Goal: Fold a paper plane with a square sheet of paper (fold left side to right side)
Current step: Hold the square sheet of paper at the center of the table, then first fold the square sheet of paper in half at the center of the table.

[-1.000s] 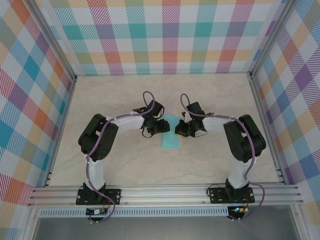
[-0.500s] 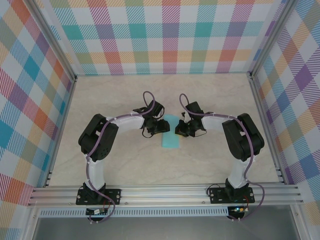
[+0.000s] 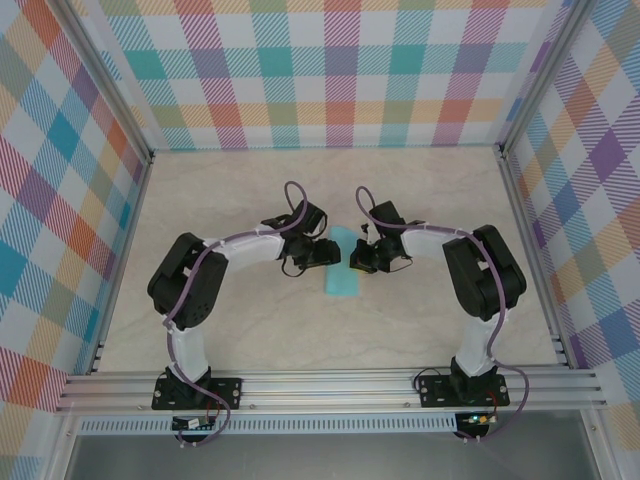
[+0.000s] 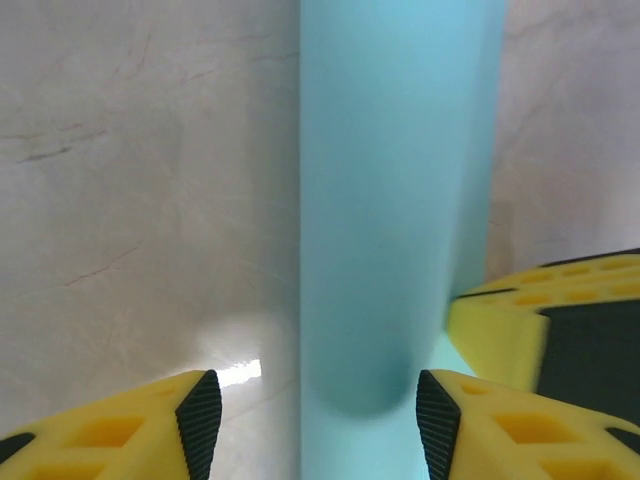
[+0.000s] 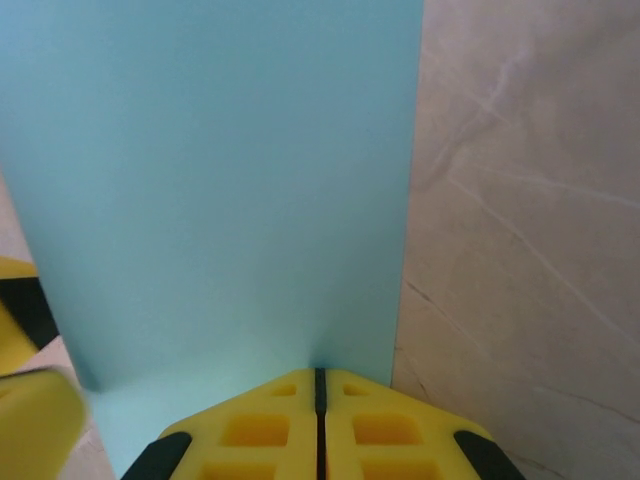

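The square sheet of paper (image 3: 342, 281) lies on the table as a narrow turquoise strip, folded over lengthwise, between the two wrists. My left gripper (image 3: 324, 254) is at its left edge. In the left wrist view the gripper (image 4: 318, 425) is open low over the sheet (image 4: 390, 200), with the sheet's left edge between the fingers. My right gripper (image 3: 359, 262) is at the right edge. In the right wrist view it (image 5: 320, 385) is shut, its tips resting on the sheet (image 5: 220, 180) near the right border. No paper plane is in view.
The sheet rests on a pale marble-look tabletop (image 3: 250, 330) with checked walls (image 3: 340, 70) on three sides and an aluminium rail (image 3: 330, 385) at the near edge. A yellow finger of the right gripper (image 4: 545, 310) sits close beside the left one.
The left arm's elbow has swung a little to the left and its wrist has shifted slightly. The right gripper has barely moved. The sheet stays where it was.
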Motion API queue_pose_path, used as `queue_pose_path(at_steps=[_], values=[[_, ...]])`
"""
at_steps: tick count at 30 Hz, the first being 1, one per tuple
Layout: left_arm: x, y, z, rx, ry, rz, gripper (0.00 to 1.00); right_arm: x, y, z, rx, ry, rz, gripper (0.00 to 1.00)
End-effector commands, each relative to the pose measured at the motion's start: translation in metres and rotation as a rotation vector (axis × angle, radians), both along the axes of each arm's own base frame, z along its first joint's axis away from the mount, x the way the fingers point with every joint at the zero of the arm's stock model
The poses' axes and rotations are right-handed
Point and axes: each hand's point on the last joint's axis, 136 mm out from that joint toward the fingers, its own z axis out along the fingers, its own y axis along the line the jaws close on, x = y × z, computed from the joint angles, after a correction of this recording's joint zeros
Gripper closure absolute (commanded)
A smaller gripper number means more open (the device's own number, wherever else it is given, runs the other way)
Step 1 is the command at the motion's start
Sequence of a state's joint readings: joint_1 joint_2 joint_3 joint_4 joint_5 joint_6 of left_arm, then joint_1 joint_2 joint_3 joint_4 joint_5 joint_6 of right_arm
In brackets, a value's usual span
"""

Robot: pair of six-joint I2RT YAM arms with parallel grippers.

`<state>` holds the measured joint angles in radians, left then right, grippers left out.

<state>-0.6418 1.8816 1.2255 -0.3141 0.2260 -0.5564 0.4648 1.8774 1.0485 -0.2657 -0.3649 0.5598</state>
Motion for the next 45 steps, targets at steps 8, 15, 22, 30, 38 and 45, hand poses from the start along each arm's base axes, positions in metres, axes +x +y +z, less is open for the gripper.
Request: queue_pose_path(at_steps=[8,15,22,30,38,45], values=[[-0.003,-0.029,0.046,-0.189,-0.069,-0.078,0.65,-0.021,-0.012,-0.033,-0.136,0.087,0.032,0.92],[-0.001,-0.052,0.023,-0.267,-0.008,-0.119,0.75,-0.023,-0.013,-0.036,-0.151,0.093,0.035,0.92],[-0.001,-0.036,-0.014,-0.147,0.033,-0.089,0.76,-0.025,-0.015,-0.037,-0.166,0.103,0.039,0.92],[-0.005,-0.003,-0.044,-0.059,0.068,-0.034,0.77,-0.027,-0.019,-0.039,-0.191,0.109,0.044,0.92],[-0.011,0.023,-0.053,-0.037,0.084,0.009,0.77,-0.029,-0.023,-0.04,-0.214,0.115,0.053,0.92],[-0.009,0.036,-0.026,-0.079,0.039,0.014,0.77,-0.028,-0.02,-0.037,-0.194,0.11,0.058,0.92]])
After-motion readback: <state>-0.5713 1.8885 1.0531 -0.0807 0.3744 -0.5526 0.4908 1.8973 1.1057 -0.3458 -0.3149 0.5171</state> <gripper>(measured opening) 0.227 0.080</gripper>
